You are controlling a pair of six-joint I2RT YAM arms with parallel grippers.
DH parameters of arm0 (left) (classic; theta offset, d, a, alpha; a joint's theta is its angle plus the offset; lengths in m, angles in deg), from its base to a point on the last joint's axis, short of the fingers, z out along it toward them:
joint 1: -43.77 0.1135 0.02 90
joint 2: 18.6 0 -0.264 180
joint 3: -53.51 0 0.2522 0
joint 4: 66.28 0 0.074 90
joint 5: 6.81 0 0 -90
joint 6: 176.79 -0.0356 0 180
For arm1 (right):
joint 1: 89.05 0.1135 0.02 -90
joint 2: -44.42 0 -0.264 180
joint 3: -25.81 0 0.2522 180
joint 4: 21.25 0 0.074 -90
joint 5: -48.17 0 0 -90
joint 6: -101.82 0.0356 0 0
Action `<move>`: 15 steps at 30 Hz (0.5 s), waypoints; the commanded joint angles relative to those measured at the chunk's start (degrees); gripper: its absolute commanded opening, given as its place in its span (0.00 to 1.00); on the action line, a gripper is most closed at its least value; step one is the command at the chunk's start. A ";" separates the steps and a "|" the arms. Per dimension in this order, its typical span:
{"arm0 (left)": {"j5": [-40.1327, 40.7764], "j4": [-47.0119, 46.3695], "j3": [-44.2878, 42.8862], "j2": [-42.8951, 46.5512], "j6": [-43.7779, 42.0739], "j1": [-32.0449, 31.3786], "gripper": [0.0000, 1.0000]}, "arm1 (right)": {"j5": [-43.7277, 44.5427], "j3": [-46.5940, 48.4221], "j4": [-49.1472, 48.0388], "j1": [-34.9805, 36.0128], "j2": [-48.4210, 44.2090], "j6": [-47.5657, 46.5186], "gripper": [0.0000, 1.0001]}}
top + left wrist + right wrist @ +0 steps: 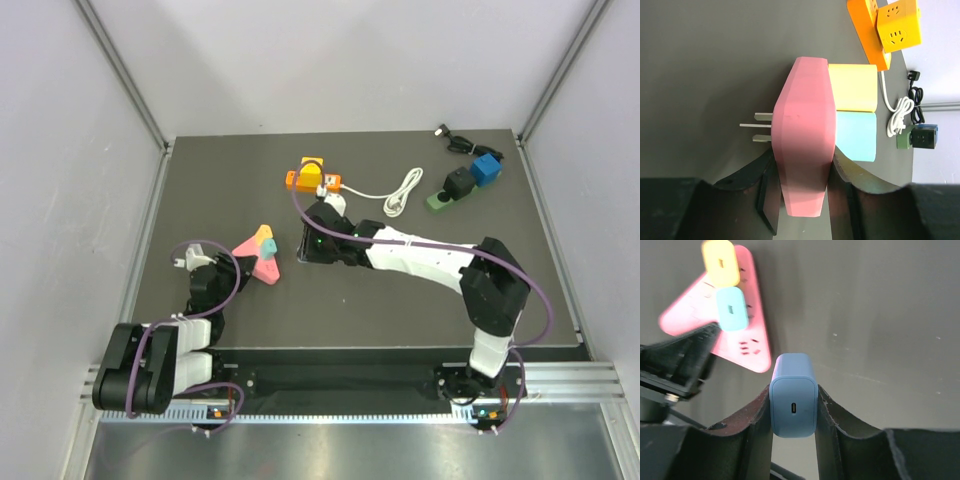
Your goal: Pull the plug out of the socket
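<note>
Pinching small blue rectangular plastic plug in my right pincer; pink triangular plastic socket, clamped in my left pincer, lies apart at ten o'clock.

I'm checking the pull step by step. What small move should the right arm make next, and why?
Probably lower the blue plug to the table and open the right tool: the plug is clamped in it, clear of the pink socket, which the left tool grips.

Table, orange strip, white cord, perhaps black cord
</note>
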 commanded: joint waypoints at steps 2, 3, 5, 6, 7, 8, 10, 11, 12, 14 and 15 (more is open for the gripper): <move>2.10 3.41 5.22 -0.24 -2.01 0.32 0.00 | 1.96 -3.82 -0.93 -0.64 -5.04 -4.37 0.00; 2.10 3.50 5.05 -0.16 -2.09 0.32 0.00 | 0.91 -5.14 -2.06 -1.60 -6.61 -4.90 0.00; 2.01 3.59 5.14 -0.33 -2.10 0.32 0.00 | -2.85 -10.23 -4.61 -3.01 -8.38 -5.78 0.00; 2.10 3.50 5.05 -0.33 -2.10 0.32 0.00 | -4.79 -12.25 -6.02 -4.84 -10.21 -6.04 0.00; 2.01 3.68 4.96 -0.24 -2.10 0.32 0.00 | -7.24 -16.36 -9.60 -5.99 -11.19 -6.39 0.00; 2.01 3.68 5.05 -0.24 -2.10 0.32 0.00 | -10.23 -18.41 -11.64 -6.96 -11.98 -7.18 0.00; 1.83 3.85 4.87 -0.24 -2.27 0.32 0.00 | -22.17 -23.14 -16.29 -9.86 -13.48 -10.87 0.00; 1.75 3.94 4.79 -0.24 -2.36 0.32 0.00 | -25.43 -24.04 -16.23 -10.30 -13.83 -14.36 0.00; 1.83 4.03 4.87 -0.33 -2.36 0.32 0.00 | -29.64 -24.57 -15.01 -10.48 -14.62 -16.40 0.00; 1.74 4.12 4.61 -0.33 -2.45 0.32 0.00 | -34.92 -26.41 -12.18 -10.40 -16.29 -21.14 0.00; 1.83 4.20 4.61 -0.33 -2.45 0.32 0.00 | -37.39 -27.56 -12.44 -10.40 -18.47 -22.03 0.00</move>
